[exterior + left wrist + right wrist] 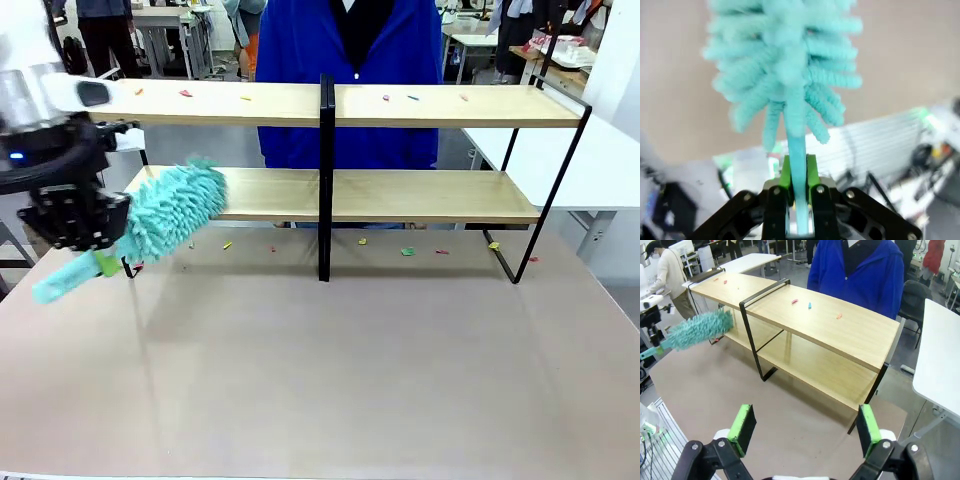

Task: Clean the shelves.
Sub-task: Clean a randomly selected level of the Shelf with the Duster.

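Standing on the far half of the grey-brown tabletop [350, 370], the shelves [280, 105] run nearly the whole width of it. They are two long light-wood boards, one above the other, in a thin black frame with a black post at the middle. A person in a blue jacket [290, 60] is right behind them at the far side.

From the left comes the left gripper [108, 262], clamped tight on the thin teal handle of a fluffy teal duster [170, 210]. From the left wrist camera the handle sits pinched between the two green pads [785, 172], with the fluffy head rising straight ahead. The duster is tilted, its handle end low and to the left and its head up and to the right. The head reaches the left end of the lower board, though I cannot tell whether it touches the wood.

Small coloured scraps [185, 93] lie scattered along the top board, and a few more lie on the tabletop under the lower board.

The right gripper [805, 425] hangs high in front of the shelves, on my side of the table. Its jaws are spread wide, with nothing between them.
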Tool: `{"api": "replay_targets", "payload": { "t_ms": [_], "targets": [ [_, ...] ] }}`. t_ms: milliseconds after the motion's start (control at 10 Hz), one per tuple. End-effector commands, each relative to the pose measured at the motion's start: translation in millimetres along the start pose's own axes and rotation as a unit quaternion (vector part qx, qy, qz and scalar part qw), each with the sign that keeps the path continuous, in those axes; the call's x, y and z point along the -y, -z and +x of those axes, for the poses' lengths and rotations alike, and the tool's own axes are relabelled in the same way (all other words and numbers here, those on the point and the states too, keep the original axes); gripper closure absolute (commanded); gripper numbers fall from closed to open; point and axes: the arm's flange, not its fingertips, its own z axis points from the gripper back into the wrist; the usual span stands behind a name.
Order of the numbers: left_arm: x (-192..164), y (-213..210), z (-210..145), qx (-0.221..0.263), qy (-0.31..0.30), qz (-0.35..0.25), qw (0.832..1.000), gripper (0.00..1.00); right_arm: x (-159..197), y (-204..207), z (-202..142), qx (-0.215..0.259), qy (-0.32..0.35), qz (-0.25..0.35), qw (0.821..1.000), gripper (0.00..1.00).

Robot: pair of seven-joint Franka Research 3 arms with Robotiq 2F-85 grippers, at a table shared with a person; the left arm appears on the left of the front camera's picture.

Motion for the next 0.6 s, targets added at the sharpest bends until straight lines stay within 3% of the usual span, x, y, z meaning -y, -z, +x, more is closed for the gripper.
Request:
{"api": "replay_targets", "payload": {
  "t_ms": [0,200,300,500],
  "targets": [
    [-35,-23,-68,-0.087,0.184,-0.07,0.977,0.87,-1,1,1,0.0,0.0,0.001,1.0,0.0],
    [-72,-46,-136,-0.138,0.346,-0.084,0.924,0.87,-1,1,1,0.0,0.0,0.001,1.0,0.0],
    [-100,-68,-173,-0.119,0.408,-0.109,0.899,0.87,-1,1,1,0.0,0.0,0.001,1.0,0.0],
    [-155,-101,-225,-0.028,0.447,-0.156,0.88,0.87,-1,1,1,0.0,0.0,0.001,1.0,0.0]
  ]
}}
